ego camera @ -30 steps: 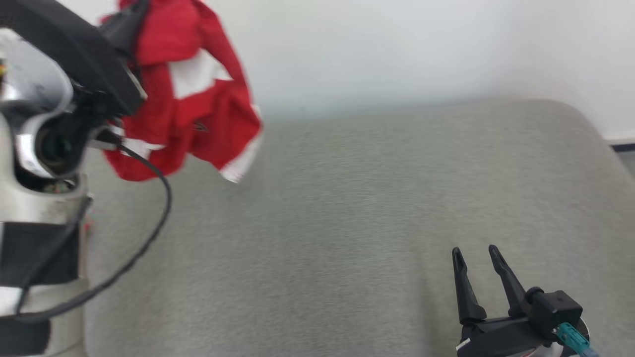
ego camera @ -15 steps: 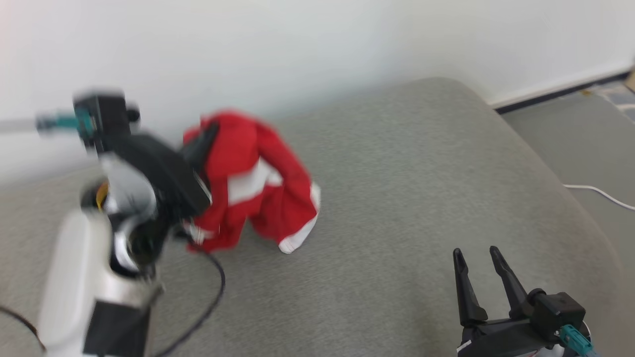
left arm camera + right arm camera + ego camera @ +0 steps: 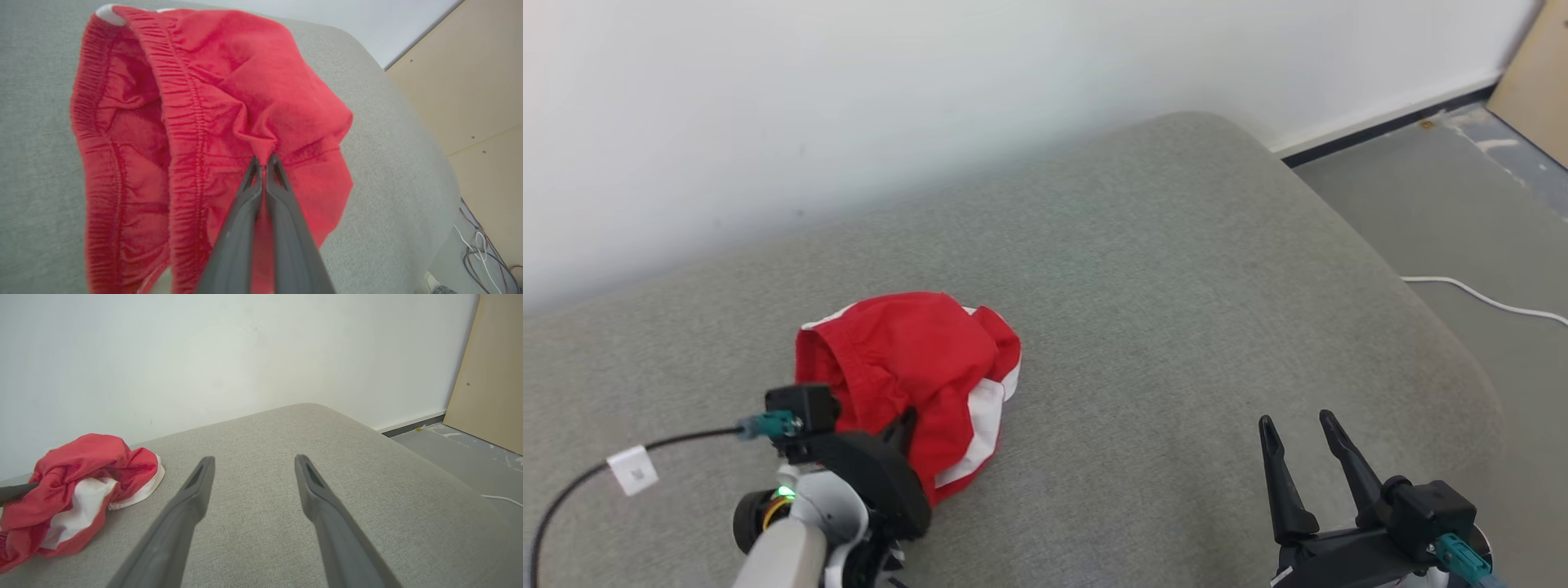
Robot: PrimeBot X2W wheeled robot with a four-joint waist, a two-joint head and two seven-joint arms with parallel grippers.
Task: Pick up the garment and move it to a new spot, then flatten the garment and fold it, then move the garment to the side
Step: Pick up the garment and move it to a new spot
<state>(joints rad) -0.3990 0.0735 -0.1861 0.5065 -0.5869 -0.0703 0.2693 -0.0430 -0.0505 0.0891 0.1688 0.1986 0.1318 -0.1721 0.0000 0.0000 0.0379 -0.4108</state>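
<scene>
1. A wide grey cushion [image 3: 1176,286] with rounded corners is taken as the landmark for every place below.
2. The red shorts [image 3: 907,367], trimmed with white side panels, are seen bunched in a heap on the left part of the cushion, resting on its fabric.
3. In the left wrist view the elastic waistband is seen gaping open towards the cushion's left side, with a white edge showing at its far end.
4. The left gripper [image 3: 264,159] is pressed closed, and a pinch of red cloth just beside the waistband is clamped between its fingertips.
5. The pinched fold is drawn into small creases around the tips.
6. The right gripper [image 3: 1295,420] is held above the near right part of the cushion, well apart from the shorts.
7. Its fingers are spread wide, and nothing is held between them.
8. A black cable [image 3: 572,490] bearing a white tag is seen over the cushion's near left corner, plugged into the left wrist.
9. A white wall [image 3: 931,98] is seen behind the cushion's far edge.
10. A grey floor [image 3: 1445,188] is seen past the cushion's right edge, and a thin white cord [image 3: 1486,298] is laid on it.
11. A pale wooden board [image 3: 1535,82] is stood beyond the cushion's far right corner.
</scene>
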